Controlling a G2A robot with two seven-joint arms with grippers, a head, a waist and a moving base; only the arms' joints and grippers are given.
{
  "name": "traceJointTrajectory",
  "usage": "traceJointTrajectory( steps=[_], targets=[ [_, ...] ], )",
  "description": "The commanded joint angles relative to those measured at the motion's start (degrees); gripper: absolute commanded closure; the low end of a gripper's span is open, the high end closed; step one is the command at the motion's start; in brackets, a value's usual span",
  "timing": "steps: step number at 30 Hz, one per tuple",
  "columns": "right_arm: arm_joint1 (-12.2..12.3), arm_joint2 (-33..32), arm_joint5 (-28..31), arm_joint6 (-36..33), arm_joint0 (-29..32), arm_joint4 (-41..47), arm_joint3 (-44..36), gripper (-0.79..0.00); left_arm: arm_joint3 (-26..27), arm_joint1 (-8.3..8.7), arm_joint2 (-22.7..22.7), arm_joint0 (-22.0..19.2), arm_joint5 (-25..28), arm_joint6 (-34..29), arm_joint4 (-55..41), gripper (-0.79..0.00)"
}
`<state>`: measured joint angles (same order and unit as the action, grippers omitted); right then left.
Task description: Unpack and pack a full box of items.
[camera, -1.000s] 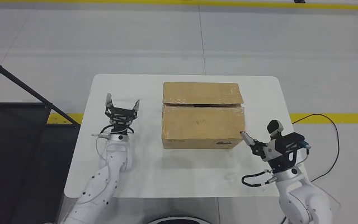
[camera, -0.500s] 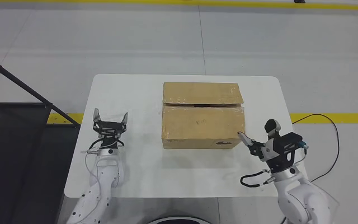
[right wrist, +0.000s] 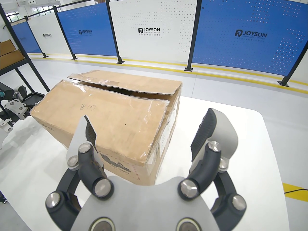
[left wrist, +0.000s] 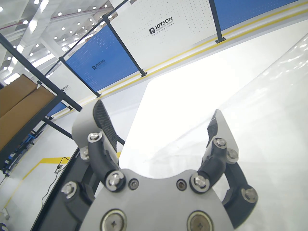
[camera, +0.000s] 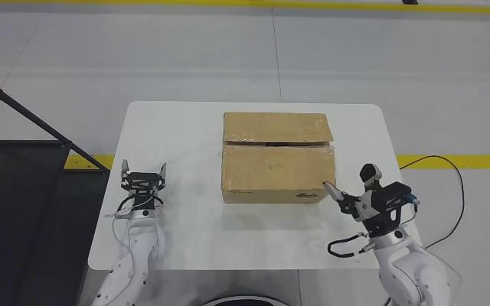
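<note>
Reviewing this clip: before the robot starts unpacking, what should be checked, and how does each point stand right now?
1. Left end effector open and empty: ok.
2. Right end effector open and empty: ok.
3. Brown cardboard box upright on the white table, away from its edges: ok.
4. Top flaps opened for access: not ok. The near one lies flat and the far one is only slightly raised, leaving a narrow gap.
5. Items inside the box visible: cannot tell, because the flaps hide the inside.
6. Right end effector clear of the box's near corner: cannot tell. One finger overlaps that corner in both views.
</note>
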<state>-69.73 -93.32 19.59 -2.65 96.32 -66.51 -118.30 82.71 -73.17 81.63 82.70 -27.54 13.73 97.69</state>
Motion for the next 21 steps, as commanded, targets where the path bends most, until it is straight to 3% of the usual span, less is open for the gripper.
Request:
traceJointTrajectory(
  steps=[1, 21],
  targets=[
    [0.0, -0.1, 0.1, 0.1, 0.1, -0.1, -0.1, -0.785, -0.3, -0.04, 0.7, 0.0, -0.2, -0.3, -0.5, -0.785],
    [0.3, 0.0, 0.8, 0.0, -0.3, 0.0, 0.1, -0.785, -1.7, -0.52, 6.4, -0.6, 1.4, -2.9, -7.4, -0.785]
  ],
)
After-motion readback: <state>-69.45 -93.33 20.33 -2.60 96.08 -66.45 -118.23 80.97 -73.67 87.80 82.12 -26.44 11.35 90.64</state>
